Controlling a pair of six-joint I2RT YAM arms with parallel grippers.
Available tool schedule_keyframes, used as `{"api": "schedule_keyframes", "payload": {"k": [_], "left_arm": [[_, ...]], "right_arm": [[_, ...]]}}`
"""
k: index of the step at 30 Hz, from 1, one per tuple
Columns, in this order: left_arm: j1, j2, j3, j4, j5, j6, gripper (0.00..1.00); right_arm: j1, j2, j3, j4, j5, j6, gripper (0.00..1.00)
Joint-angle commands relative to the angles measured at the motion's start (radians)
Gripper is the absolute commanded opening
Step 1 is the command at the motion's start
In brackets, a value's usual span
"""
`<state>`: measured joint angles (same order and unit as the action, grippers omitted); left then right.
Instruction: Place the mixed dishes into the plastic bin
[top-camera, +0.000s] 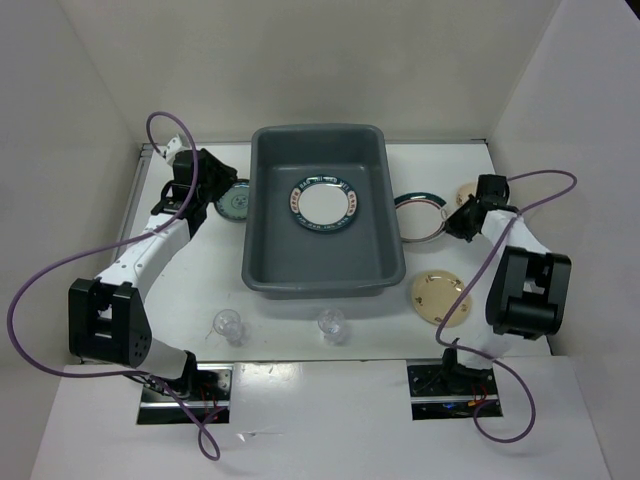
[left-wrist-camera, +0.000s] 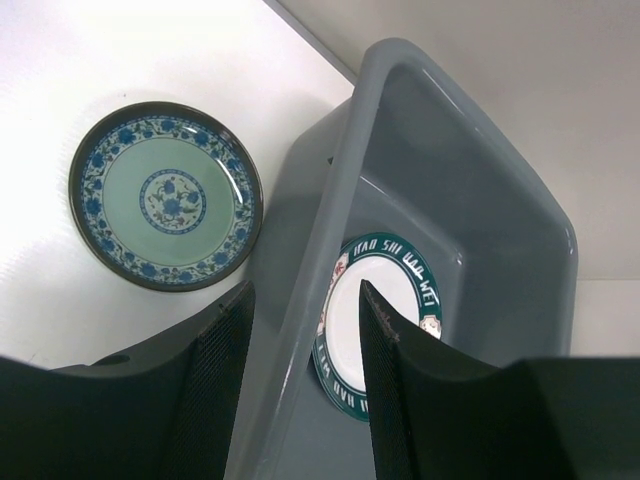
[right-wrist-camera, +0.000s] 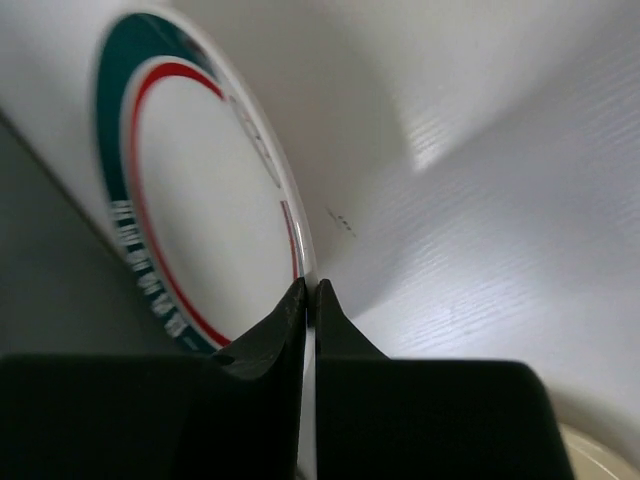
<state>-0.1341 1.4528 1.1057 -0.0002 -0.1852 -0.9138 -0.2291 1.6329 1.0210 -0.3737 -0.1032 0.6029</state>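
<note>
The right gripper (right-wrist-camera: 310, 292) is pressed together on the thin edge of a green-rimmed plate (right-wrist-camera: 190, 200), its two dark fingertips meeting over the rim at the lower middle of the wrist view. From above, that plate is tilted up just right of the bin (top-camera: 320, 255), so we judge the edge pinch to be the only way to get a flat dish up and over the wall. We cannot tell whether the plate has left the table. A matching plate (top-camera: 322, 203) already rests on the bin floor, centre frame. The left gripper (left-wrist-camera: 305, 292) hangs spread and empty above the bin's left wall, with a blue-patterned plate (left-wrist-camera: 165, 195) lying beside the tub at the upper left of its view, likely its next pick. Two tan plates (top-camera: 441, 297) (top-camera: 468, 192) wait on the right side, and two clear cups (top-camera: 227, 324) (top-camera: 331, 324) stand near the bottom edge, in front of the bin. White lettering runs round the green band of the plate in the bin, and on the held plate too, but we cannot read either with confidence.
</note>
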Motion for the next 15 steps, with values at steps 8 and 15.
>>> {"api": "schedule_keyframes", "payload": {"k": [8, 15], "left_arm": [[0.004, -0.011, 0.034, 0.023, -0.039, 0.046, 0.54], [0.004, -0.011, 0.034, 0.012, -0.039, 0.055, 0.54]], "right_arm": [[0.005, -0.257, -0.012, 0.009, 0.088, -0.025, 0.0], [0.005, -0.323, 0.071, -0.01, 0.114, -0.025, 0.0]]}}
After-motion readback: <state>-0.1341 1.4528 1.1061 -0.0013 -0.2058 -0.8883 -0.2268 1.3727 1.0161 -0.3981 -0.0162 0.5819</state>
